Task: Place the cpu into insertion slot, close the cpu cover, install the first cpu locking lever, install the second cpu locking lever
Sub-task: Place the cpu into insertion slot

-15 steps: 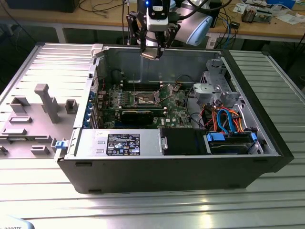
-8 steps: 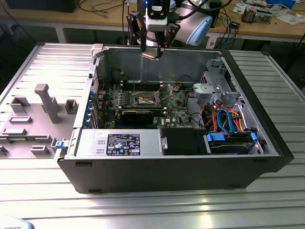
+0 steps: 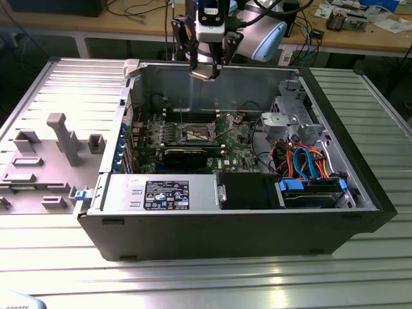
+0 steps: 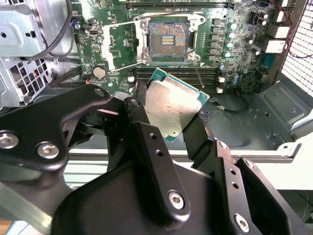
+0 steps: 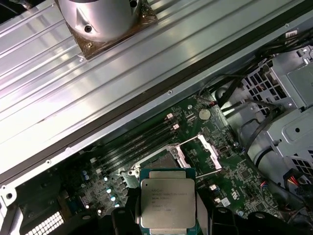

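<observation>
up top in the exterior view, the gripper (image 3: 205,69) hangs above the far wall of the open computer case (image 3: 257,241), closed on the chip (image 3: 202,73). the case lies on a ribbed metal table (image 3: 193,277). the socket (image 3: 196,134) sits near the middle of the green board (image 3: 239,153) on the case floor, well below the chip.

in the second wrist view, the black fingers (image 4: 146,142) clamp two opposite edges of the chip (image 4: 171,110), its dull silver top towards the camera. beyond it the socket (image 4: 168,41) lies bare with its dark centre showing. the cover (image 4: 120,46) is swung open just beside it.

in the first wrist view, the chip (image 5: 167,203) is held apart from the board, with the cover (image 5: 200,152) raised at the socket's edge.
</observation>
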Robot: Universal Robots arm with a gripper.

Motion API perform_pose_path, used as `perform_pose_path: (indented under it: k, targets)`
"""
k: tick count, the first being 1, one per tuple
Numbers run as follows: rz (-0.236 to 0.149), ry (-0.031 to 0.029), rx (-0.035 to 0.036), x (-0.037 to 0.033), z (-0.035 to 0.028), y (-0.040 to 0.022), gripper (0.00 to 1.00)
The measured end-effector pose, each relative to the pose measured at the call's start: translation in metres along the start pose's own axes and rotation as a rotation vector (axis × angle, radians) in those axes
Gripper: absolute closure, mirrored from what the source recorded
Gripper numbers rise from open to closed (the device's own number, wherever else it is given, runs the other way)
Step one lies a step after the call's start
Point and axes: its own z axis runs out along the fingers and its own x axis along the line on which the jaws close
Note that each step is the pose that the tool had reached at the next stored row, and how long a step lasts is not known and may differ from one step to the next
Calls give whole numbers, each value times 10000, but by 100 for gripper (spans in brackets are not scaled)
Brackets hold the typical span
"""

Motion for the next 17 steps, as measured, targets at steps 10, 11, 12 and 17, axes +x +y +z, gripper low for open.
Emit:
perform_pose_path:
  k: [10, 11, 12, 17]
  targets:
    - [181, -16, -3, 0, 0, 0, 46]
    - [202, -18, -4, 0, 0, 0, 46]
    - [218, -19, -4, 0, 0, 0, 46]
    - [295, -26, -6, 0, 0, 0, 46]
